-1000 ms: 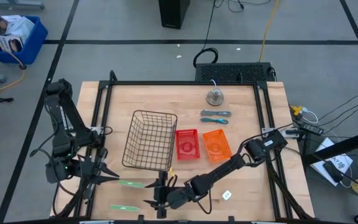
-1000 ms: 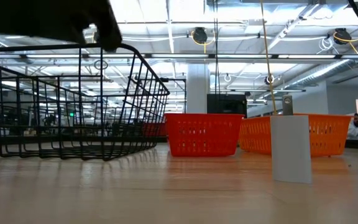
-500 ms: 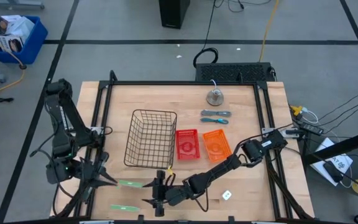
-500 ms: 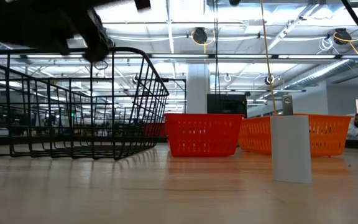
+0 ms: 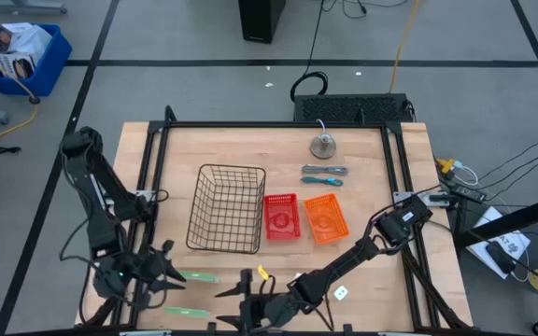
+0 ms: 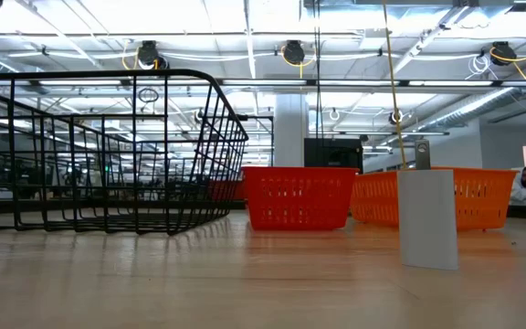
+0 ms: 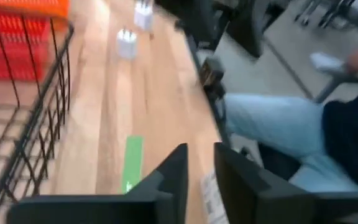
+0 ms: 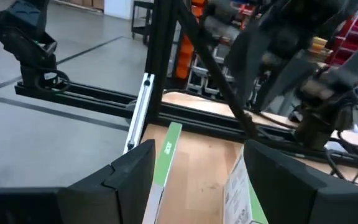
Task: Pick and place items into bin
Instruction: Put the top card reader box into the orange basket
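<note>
**Closing on the green strips at the near-left corner**

Reading the table from above as a clock face, the wire basket [image 5: 227, 207] sits just toward 9 o'clock from centre. Both pale-green strips lie at about 7 o'clock. The upper strip [image 5: 197, 276] is just beside the left gripper [image 5: 169, 272], whose fingers stand a narrow gap apart with nothing between them. The lower strip [image 5: 180, 311] lies at 9 o'clock from the right gripper [image 5: 225, 308], which gapes wide and empty. The two blue-grey tools [image 5: 323, 175] rest at 1 o'clock, and a white block [image 5: 341, 292] at 5 o'clock.

The step in hand looks like a first pick of a strip. Neither gripper seems to touch one, though from above contact is hard to rule out. Each strip is the narrow top edge of a thin upright box, so each gripper should probably come down low, straddle the strip across its short width and close gently. With both arms crowded into one corner, it seems wiser to let one lift and clear toward the basket before the other moves.
</note>
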Controlling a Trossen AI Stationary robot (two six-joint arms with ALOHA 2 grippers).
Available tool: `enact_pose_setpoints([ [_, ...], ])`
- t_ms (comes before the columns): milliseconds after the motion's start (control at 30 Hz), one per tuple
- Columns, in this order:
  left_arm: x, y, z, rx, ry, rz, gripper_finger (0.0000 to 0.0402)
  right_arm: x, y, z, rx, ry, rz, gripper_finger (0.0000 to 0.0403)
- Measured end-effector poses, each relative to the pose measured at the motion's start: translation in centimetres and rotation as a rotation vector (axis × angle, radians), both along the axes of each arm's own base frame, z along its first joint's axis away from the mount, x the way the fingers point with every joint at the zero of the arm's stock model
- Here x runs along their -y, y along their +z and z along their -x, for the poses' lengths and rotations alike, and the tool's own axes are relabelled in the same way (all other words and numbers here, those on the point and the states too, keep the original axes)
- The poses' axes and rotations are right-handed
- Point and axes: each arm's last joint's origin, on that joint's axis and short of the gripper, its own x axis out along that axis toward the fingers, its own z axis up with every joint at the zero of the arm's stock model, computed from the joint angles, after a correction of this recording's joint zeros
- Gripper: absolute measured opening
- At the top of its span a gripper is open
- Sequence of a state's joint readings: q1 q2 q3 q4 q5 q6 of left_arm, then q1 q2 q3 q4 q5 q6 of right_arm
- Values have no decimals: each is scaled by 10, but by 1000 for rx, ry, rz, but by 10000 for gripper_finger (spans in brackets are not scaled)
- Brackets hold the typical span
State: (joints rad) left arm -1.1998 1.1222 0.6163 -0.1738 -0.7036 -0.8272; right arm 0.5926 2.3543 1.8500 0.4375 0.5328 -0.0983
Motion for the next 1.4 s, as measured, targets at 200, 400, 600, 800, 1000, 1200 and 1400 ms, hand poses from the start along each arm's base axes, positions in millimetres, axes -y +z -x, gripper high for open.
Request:
enact_pose_setpoints([
  [200, 6, -13, -2, -80, -1, 9, 189, -2, 2, 3, -5, -10, 7, 238],
  [400, 8, -21, -1, -150, -20, 4, 219, -2, 1, 3, -12, -11, 4, 238],
  [600, 4, -29, -1, -197, 16, -55, 204, -2, 1, 3, -7, -11, 1, 238],
  [800, 0, -32, -1, -206, 33, -106, 178, -2, 2, 3, -5, -11, 0, 238],
  [1000, -6, -33, -5, -219, 69, -137, 177, -2, 2, 2, 0, -11, -4, 238],
  [1200, -8, -34, -9, -235, 75, -139, 191, -2, 3, 2, 5, -11, -8, 238],
  [1400, -13, -38, -7, -294, 103, -155, 197, -2, 3, 2, 5, -11, -8, 238],
])
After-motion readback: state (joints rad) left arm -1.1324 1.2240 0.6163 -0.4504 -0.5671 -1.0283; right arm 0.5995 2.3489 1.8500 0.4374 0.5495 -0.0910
